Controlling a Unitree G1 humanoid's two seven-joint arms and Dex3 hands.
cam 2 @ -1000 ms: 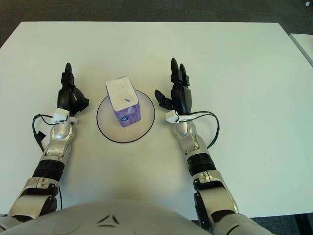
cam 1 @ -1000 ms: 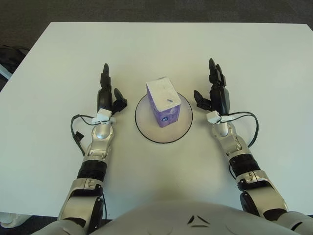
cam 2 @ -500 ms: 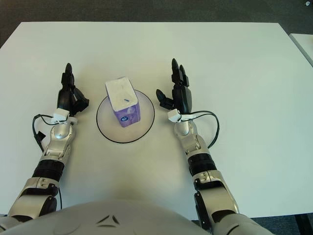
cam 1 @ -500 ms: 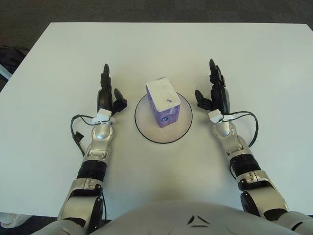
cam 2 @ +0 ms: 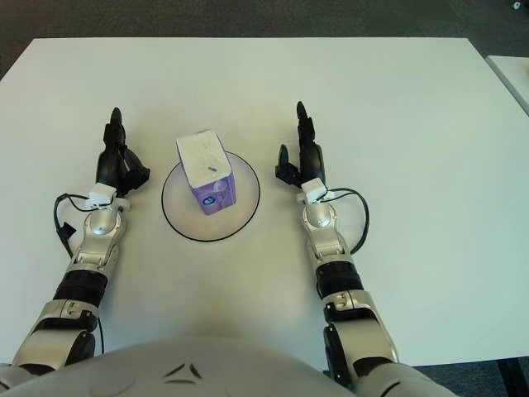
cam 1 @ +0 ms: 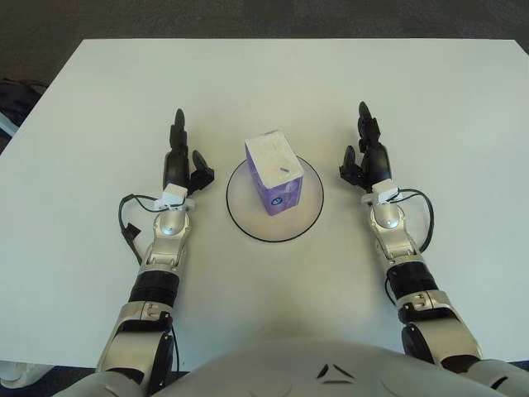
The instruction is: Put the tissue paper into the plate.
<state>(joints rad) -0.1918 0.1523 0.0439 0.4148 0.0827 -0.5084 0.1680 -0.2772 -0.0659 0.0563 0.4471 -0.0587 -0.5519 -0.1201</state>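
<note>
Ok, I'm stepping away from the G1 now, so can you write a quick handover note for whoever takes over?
Left hand: open, holding nothing, left of the plate.
Right hand: open, holding nothing, right of the plate.
Tissue pack: purple and white, sitting inside the white plate with the dark rim, toward its far side, at the middle of the white table.
Done: tissue is in the plate, both hands are off it.
Left: nothing visible; the task looks complete.

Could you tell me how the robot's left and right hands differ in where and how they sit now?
The left hand shows left of the plate; the right hand shows on the opposite side. The left hand sits about as close to the plate's rim as the right. Both point forward with open fingers, holding nothing; the tissue pack stands on the plate.
</note>
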